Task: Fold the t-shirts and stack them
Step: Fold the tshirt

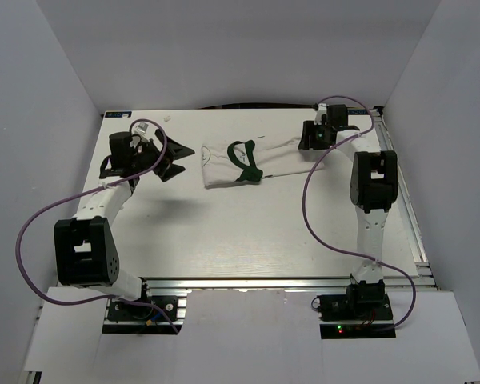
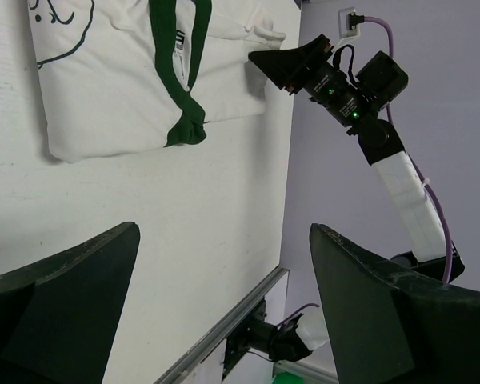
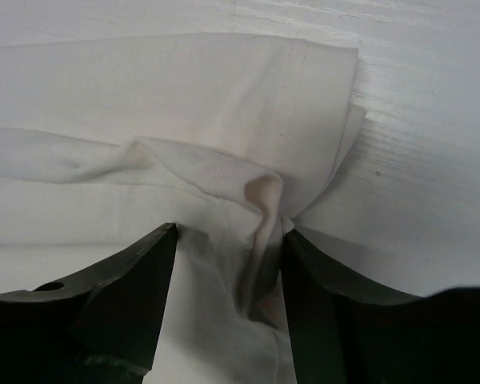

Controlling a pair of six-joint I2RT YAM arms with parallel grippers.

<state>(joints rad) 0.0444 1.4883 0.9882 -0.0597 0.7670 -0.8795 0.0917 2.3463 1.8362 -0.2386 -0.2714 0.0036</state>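
Right gripper (image 3: 230,232) at the far right end of the t-shirt (image 1: 228,164), low over the table (image 1: 248,240). Its two fingers stand narrowed on either side of a raised ridge of white cloth, and both tips touch the fabric. Whether the pads clamp that ridge firmly cannot be told from the wrist view, since the cloth hides the contact faces. The placement suits a pinch at the garment's end: a hold there would let the arm lift that end and carry it over toward the collar.

Left gripper (image 1: 156,156) with its jaws spread wide and nothing between them, just off the shirt's left end and apart from the cloth. Such a position probably serves readiness, leaving the fabric free to move while the other arm works.

The t-shirt lies at the far middle of the table as a narrow band, its sides folded in, with the dark green neck trim (image 1: 244,160) uppermost near its centre. Part of the dark printed lettering shows in the left wrist view. Only this one shirt is visible, and no stack has been begun. By judgement, the step in hand is a crosswise fold, with the task at an early-to-middle stage.
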